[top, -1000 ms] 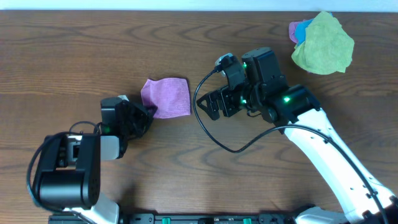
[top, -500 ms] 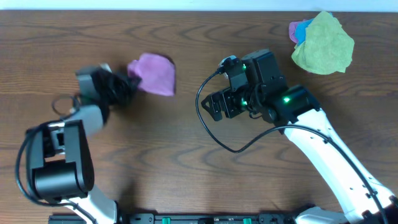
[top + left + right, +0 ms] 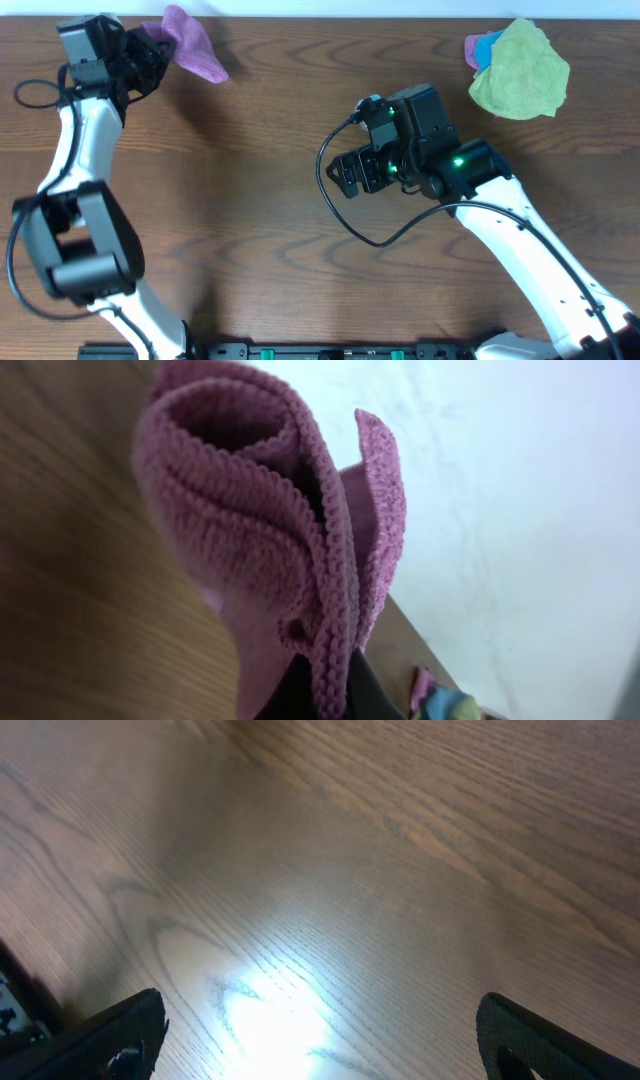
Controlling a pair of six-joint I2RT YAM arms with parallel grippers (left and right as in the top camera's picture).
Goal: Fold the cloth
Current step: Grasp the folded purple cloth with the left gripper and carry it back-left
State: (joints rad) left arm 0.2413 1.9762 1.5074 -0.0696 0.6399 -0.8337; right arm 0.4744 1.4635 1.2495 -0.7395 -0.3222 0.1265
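Observation:
The purple-magenta cloth (image 3: pixel 192 42) hangs bunched at the far left corner of the table, raised off the wood. My left gripper (image 3: pixel 150 45) is shut on its edge. In the left wrist view the cloth (image 3: pixel 270 540) fills the middle-left of the frame, rolled and folded over itself, with its hem pinched between my dark fingertips (image 3: pixel 325 695). No white tag shows. My right gripper (image 3: pixel 345 170) is open and empty over the middle of the table; in the right wrist view its two fingertips (image 3: pixel 320 1040) stand wide apart above bare wood.
A yellow-green cloth (image 3: pixel 520 68) lies heaped at the far right corner, with a blue cloth (image 3: pixel 485 47) and a bit of purple peeking from under it. The right arm's black cable (image 3: pixel 345 215) loops over the table's middle. The white wall runs behind the far edge.
My left arm has swung from the front left to the far left corner, carrying the cloth up and away from the table's middle. The right arm has barely moved.

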